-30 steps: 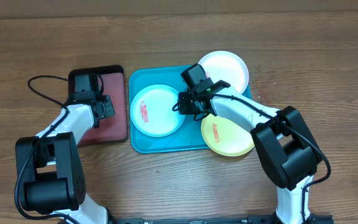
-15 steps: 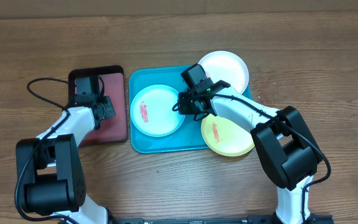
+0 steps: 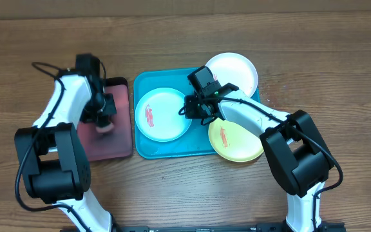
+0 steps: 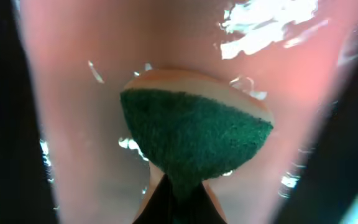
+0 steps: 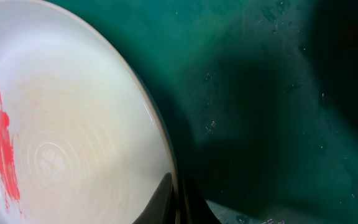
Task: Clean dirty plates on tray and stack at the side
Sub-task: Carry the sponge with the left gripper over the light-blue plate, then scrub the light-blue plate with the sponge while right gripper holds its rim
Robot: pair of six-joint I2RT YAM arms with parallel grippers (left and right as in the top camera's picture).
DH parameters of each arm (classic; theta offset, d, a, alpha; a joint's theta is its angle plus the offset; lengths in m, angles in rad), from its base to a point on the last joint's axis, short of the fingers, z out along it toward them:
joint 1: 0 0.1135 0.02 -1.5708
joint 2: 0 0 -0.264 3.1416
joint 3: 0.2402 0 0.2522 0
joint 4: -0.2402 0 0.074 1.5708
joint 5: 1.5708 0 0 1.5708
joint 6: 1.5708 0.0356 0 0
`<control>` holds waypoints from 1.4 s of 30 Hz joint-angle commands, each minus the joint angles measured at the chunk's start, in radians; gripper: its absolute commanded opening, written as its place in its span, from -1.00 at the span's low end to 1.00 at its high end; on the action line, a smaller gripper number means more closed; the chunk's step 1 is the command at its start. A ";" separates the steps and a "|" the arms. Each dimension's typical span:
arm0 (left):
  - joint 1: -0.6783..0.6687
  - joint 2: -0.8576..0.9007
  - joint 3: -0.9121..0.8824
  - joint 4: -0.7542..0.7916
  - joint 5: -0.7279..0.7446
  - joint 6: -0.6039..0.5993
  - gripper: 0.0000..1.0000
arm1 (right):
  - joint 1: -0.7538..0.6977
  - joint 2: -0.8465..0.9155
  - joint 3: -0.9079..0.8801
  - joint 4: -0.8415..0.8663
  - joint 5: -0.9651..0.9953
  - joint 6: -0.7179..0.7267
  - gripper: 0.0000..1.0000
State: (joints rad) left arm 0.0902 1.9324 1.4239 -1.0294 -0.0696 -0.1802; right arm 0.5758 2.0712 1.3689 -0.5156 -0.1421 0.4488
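The light blue plate (image 3: pixel 163 115) with a red smear lies in the left half of the turquoise tray (image 3: pixel 172 148). My right gripper (image 3: pixel 194 109) is shut on its right rim; in the right wrist view the jaws (image 5: pixel 178 202) pinch the plate's edge (image 5: pixel 73 143) over the tray floor (image 5: pixel 278 93). The white plate (image 3: pixel 234 72) rests at the tray's back right corner. The yellow plate (image 3: pixel 237 140), smeared red, overlaps the tray's front right corner. My left gripper (image 3: pixel 102 121) is shut on a green-and-tan sponge (image 4: pixel 194 134) above the pink tray.
The smaller black-rimmed pink tray (image 3: pixel 111 145) lies left of the turquoise tray, wet and shiny in the left wrist view (image 4: pixel 73 124). A black cable (image 3: pixel 44 67) loops off the left arm. Bare wooden table (image 3: pixel 185 187) lies all around.
My left arm has risen and turned its gripper over the pink tray's middle, with the sponge showing beneath it. The right arm and the plates have not moved.
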 commanded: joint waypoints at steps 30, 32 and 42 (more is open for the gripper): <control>-0.393 -0.034 -0.096 0.171 -0.006 -0.327 -0.92 | -0.100 0.017 0.005 -0.059 -0.164 0.070 -0.93; -0.401 -0.034 -0.130 0.187 -0.031 -0.360 -0.92 | -0.099 0.017 0.005 -0.059 -0.150 0.076 -0.93; -0.406 -0.034 -0.172 0.116 0.003 -0.385 -0.92 | -0.099 0.017 0.005 -0.058 -0.142 0.076 -0.93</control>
State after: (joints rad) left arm -0.3130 1.9224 1.2697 -0.8719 -0.0711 -0.5350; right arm 0.4805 2.0735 1.3689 -0.5770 -0.3134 0.5003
